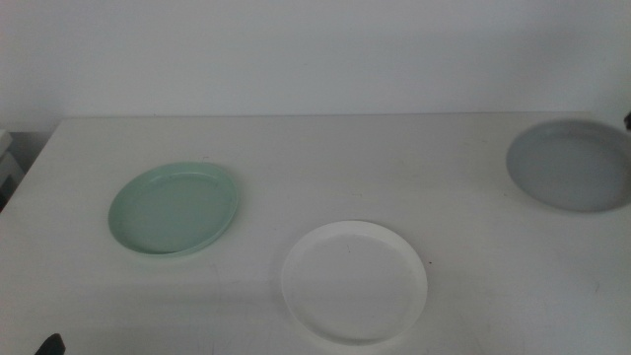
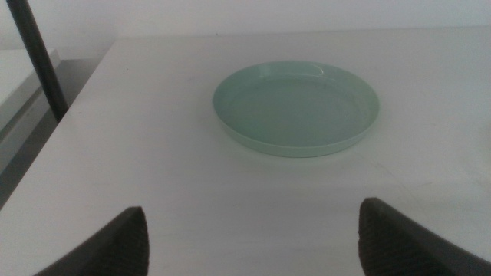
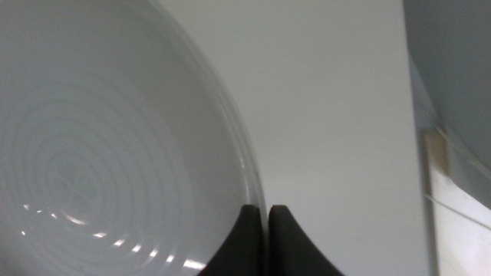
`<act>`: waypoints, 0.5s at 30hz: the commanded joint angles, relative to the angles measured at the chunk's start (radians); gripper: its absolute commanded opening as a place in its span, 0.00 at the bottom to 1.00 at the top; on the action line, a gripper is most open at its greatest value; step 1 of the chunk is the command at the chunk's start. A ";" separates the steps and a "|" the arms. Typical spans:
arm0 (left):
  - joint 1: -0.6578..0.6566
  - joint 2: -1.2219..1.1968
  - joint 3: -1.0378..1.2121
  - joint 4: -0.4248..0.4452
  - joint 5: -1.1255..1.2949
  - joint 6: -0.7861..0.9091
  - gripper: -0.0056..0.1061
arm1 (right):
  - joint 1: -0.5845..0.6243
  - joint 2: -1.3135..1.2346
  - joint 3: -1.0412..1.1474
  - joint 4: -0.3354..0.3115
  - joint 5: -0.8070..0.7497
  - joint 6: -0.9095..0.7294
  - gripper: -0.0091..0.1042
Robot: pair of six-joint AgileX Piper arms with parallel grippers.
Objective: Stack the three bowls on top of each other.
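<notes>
The mint green bowl (image 1: 173, 209) lies at the table's left. The white bowl (image 1: 353, 280) lies near the front middle. The pale grey-blue bowl (image 1: 572, 165) is at the far right. My right gripper (image 3: 266, 234) has its jaws closed together on the grey-blue bowl's (image 3: 100, 146) rim; only a dark speck of it (image 1: 627, 120) shows at the right edge of the middle view. That bowl is off the table. My left gripper (image 2: 253, 238) is open and empty, short of the green bowl (image 2: 295, 107), low at the front left (image 1: 49, 345).
All three bowls are apart from one another, the green and white ones on the white table (image 1: 325, 158). A dark post (image 2: 38, 61) stands beyond the table's left edge. The table's right edge (image 3: 410, 153) runs close beside the grey-blue bowl.
</notes>
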 commanded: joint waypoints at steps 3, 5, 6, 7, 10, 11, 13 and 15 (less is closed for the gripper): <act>0.001 -0.013 -0.006 -0.008 -0.078 -0.009 0.95 | -0.004 -0.145 -0.021 0.075 0.074 0.009 0.07; 0.001 -0.013 -0.006 -0.008 -0.078 -0.009 0.95 | -0.001 -0.181 -0.021 0.112 0.074 0.023 0.07; 0.001 -0.013 -0.006 -0.008 -0.078 -0.009 0.95 | 0.007 -0.204 -0.021 0.128 0.074 0.023 0.07; 0.001 -0.013 -0.006 -0.008 -0.078 -0.009 0.95 | 0.017 -0.224 -0.021 0.138 0.074 0.023 0.07; 0.001 -0.013 -0.006 -0.008 -0.078 -0.009 0.95 | 0.072 -0.275 -0.021 0.141 0.074 0.037 0.07; 0.001 -0.013 -0.006 -0.008 -0.078 -0.009 0.95 | 0.094 -0.288 -0.021 0.136 0.074 0.044 0.07; 0.001 -0.013 -0.006 -0.008 -0.078 -0.009 0.95 | 0.158 -0.309 -0.020 0.124 0.074 0.053 0.07; 0.001 -0.013 -0.006 -0.008 -0.078 -0.009 0.95 | 0.233 -0.325 -0.008 0.108 0.073 0.060 0.07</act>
